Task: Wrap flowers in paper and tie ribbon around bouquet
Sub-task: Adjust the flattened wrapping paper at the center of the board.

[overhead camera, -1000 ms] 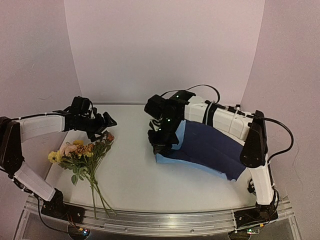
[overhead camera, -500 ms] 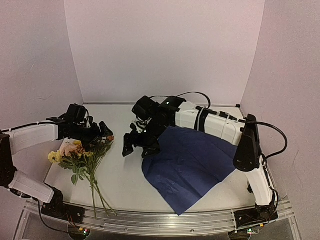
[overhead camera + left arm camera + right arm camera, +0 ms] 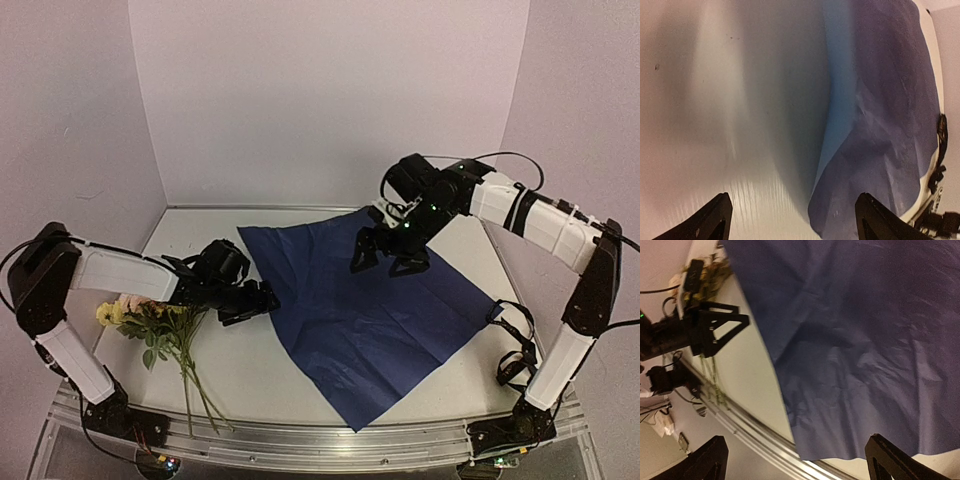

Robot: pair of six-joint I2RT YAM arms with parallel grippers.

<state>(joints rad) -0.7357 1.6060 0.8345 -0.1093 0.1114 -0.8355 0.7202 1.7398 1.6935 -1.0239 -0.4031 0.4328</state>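
Right now the paper (image 3: 370, 320) is lying spread open across the middle of the counter (image 3: 240, 370), dark side up, with one corner pointing toward the near rail. The flowers (image 3: 150, 312) are lying well to the left of it, blooms toward the wall and thin stems trailing toward you, not touching the sheet. The ribbon is lying curled on the counter near the right arm's base.

Your left gripper (image 3: 255, 300) is sitting low between the flowers and the paper, just beside the sheet's left edge, its jaws standing wide apart and holding nothing. Your right gripper (image 3: 388, 262) is hanging over the far part of the sheet, its jaws also spread wide and empty.

You are probably dealing with a sheet that is very light, limp and quick to crease, and it is likely to skate on the smooth counter if you push it flat. In the left wrist view its near edge is curling up and showing the pale underside, so that lifted lip is looking like the easiest place to pinch. The flowers are looking fragile, so you are better off taking them by the stems below the leaves, never by the blooms
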